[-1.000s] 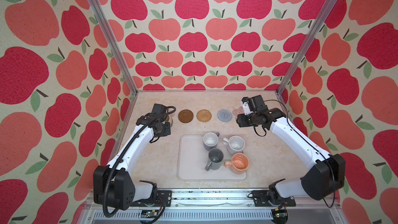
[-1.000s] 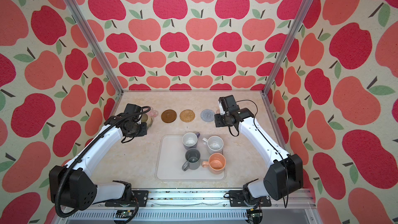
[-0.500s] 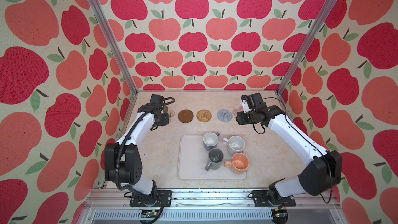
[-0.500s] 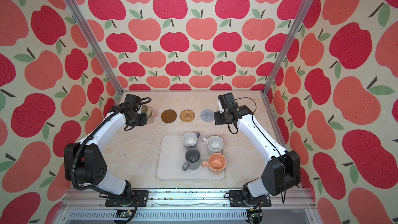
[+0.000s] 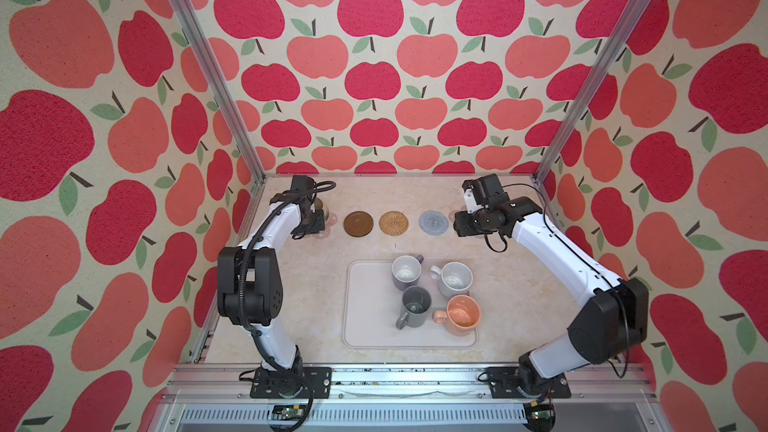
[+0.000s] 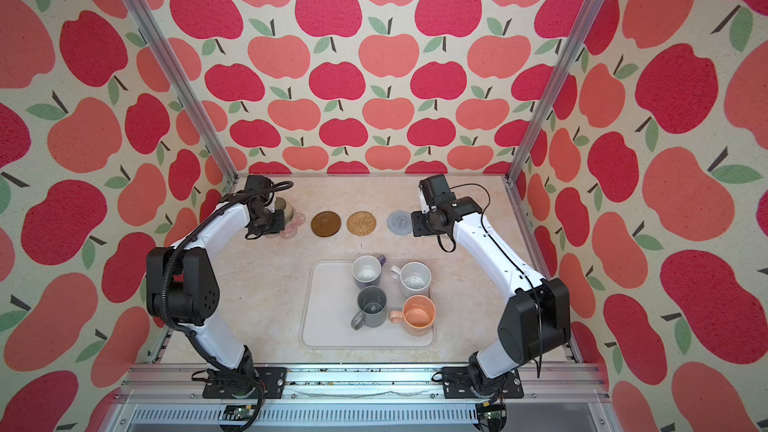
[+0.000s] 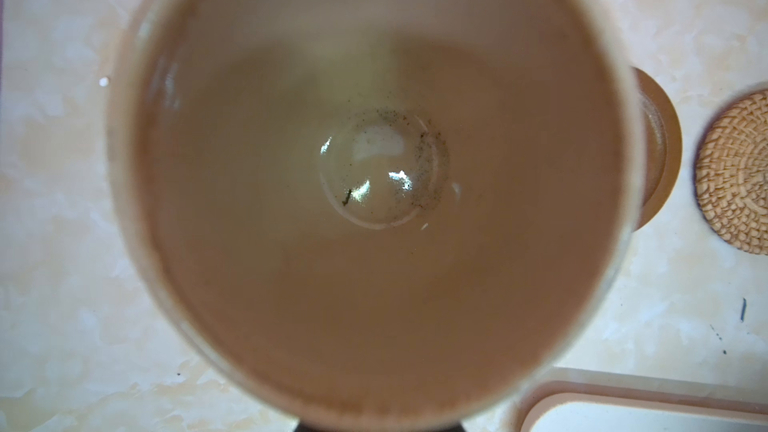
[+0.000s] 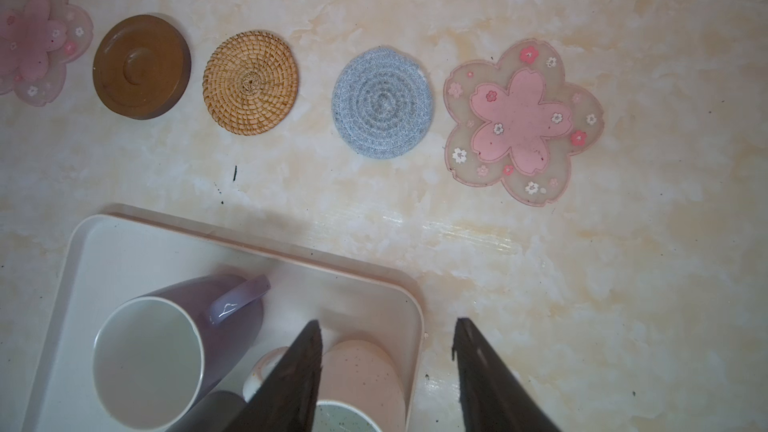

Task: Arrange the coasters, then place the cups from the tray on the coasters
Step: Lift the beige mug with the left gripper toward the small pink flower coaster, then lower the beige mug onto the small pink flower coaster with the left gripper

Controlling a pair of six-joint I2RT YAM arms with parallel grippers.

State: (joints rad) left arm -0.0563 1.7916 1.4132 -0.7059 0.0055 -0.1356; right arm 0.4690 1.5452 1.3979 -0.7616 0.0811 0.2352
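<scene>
Left wrist view is nearly all beige cup [image 7: 374,184], looking down inside it. The left gripper [image 5: 318,218] is pinched tight on this cup and has carried it back to the left pink flower coaster [image 6: 291,232]. I cannot tell if it is set down yet. So one cup is nearly placed. Four other cups [image 5: 415,305] wait on the tray [image 5: 370,313]. The right gripper [image 8: 386,322] has stayed by the right pink flower coaster [image 8: 523,122], jaws apart, holding nothing. The table [image 5: 311,305] is pale and marbled. Big red apples cover the walls [image 5: 374,76].
</scene>
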